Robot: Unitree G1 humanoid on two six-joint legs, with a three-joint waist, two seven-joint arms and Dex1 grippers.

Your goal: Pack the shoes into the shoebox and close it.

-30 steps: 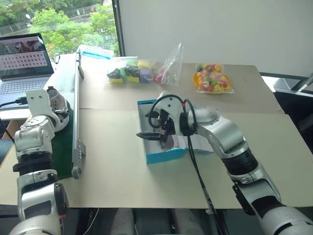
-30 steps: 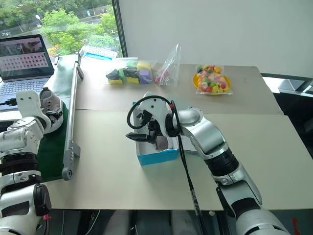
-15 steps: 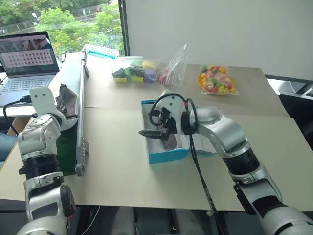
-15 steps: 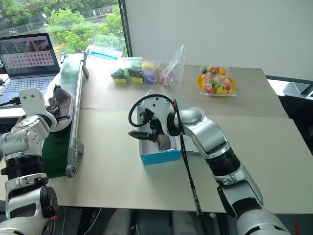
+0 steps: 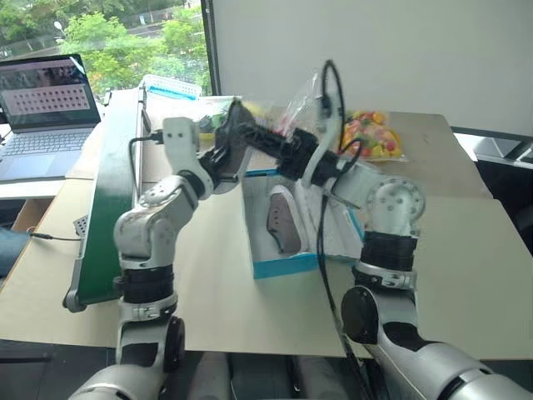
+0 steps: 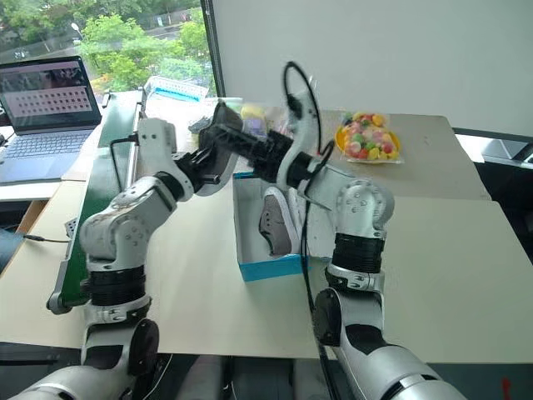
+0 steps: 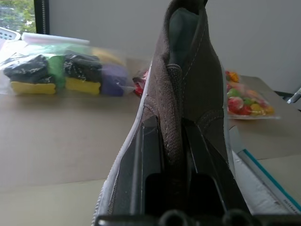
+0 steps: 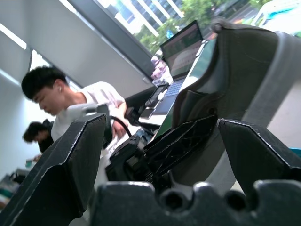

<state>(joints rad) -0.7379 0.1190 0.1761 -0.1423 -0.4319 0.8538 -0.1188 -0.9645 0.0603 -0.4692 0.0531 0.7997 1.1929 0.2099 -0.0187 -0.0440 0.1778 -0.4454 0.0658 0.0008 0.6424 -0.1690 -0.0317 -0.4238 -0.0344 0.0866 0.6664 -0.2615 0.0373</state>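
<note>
Showing the second of the shoes (image 7: 188, 94) pinched by its fabric collar between the narrowed fingers of the left gripper (image 7: 173, 141), the views place it in the air just behind the far end of the shoebox (image 6: 265, 268), close in front of the right gripper (image 8: 160, 141). The right gripper's jaws stand wide and empty, one finger to each side of the held sneaker, apparently without touching it. The first shoe (image 6: 273, 221) already lies inside the box on its white floor, propped on its side along the right half, so free room remains beside it away from the lid (image 5: 333, 233), which lies folded open on the robot's right. The box sits on the cardboard-covered table (image 6: 433, 275); bags of colourful items (image 6: 366, 137) lie well behind it, a green conveyor (image 5: 112, 183) runs along the left, and a laptop (image 5: 46, 100) stands beyond that. The step in hand appears to be a transfer or guided lowering of the second shoe. Done well, the free claw would close on the heel or sole before the left one lets go, the shoe would be turned sole-down or nested toe-to-heel beside its mate, and nothing should overhang the rim, since the lid must afterwards fold flat.
</note>
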